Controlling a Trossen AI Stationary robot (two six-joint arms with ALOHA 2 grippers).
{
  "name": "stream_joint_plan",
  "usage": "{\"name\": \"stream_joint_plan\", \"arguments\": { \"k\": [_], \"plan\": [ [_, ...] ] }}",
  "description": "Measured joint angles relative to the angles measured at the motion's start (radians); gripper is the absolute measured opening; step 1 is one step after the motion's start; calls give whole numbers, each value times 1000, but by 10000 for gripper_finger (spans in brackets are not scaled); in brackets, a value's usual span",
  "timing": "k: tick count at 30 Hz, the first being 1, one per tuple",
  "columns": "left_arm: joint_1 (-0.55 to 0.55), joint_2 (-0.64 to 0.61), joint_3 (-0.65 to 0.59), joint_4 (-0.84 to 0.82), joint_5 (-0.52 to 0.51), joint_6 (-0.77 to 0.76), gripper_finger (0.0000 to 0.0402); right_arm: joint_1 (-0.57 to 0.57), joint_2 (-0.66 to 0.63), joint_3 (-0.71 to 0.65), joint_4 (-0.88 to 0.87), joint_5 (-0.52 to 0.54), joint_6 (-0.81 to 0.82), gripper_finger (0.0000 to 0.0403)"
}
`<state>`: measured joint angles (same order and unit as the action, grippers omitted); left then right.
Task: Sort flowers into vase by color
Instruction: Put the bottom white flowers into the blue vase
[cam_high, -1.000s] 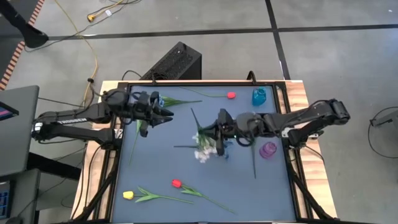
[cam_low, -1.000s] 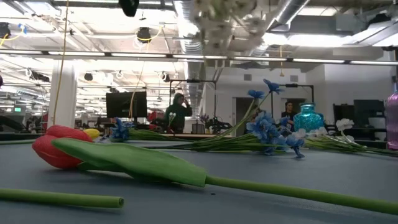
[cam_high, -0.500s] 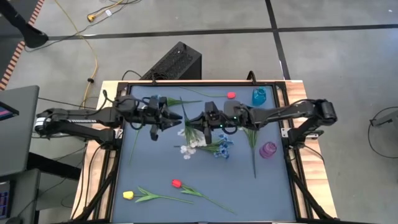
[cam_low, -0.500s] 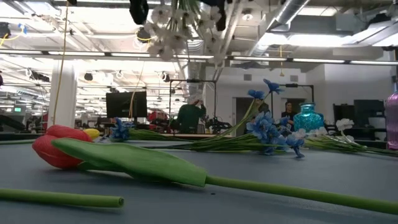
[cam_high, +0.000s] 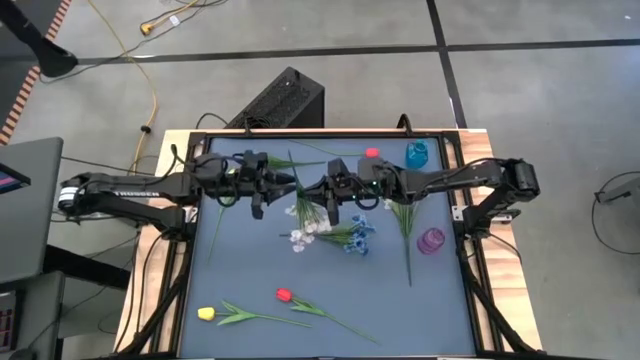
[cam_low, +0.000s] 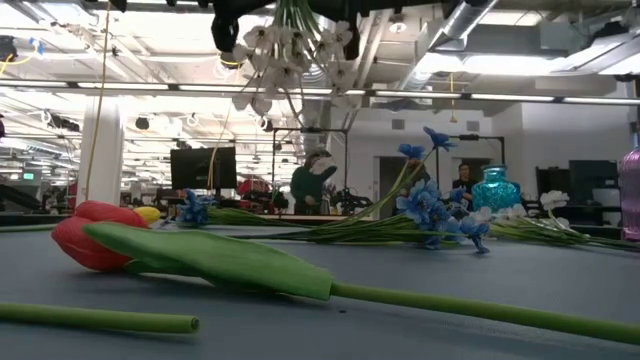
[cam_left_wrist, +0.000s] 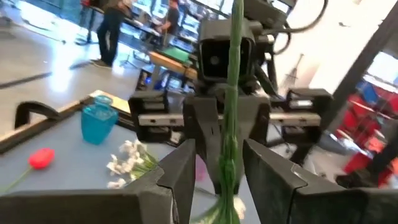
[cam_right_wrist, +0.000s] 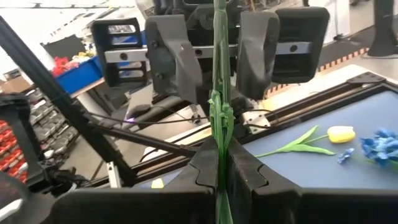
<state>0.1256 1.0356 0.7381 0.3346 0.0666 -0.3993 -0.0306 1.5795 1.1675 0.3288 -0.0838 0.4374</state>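
White blossoms hung from the white flower spray (cam_high: 306, 212), held above the table (cam_high: 250, 270) between the two arms. Its green stem (cam_right_wrist: 220, 118) was clamped in the right end effector (cam_high: 330, 193), fingers together on it, while the left end effector (cam_high: 272, 186) stood with fingers apart around the same stem, not touching it. The risk looked like a mistimed handover: if the right let go before the left closed, the spray would drop onto the blue flowers (cam_high: 356, 235) below.
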Motion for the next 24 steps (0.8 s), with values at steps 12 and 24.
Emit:
{"name": "stream_joint_plan", "arguments": {
  "k": [12,24],
  "plan": [
    [-9,99,1,132,34,-23,123,-1,0,0,-1,7,0,40],
    [-9,83,1,128,51,-55,12,4,0,-1,25,6,-132,74]
  ]
}}
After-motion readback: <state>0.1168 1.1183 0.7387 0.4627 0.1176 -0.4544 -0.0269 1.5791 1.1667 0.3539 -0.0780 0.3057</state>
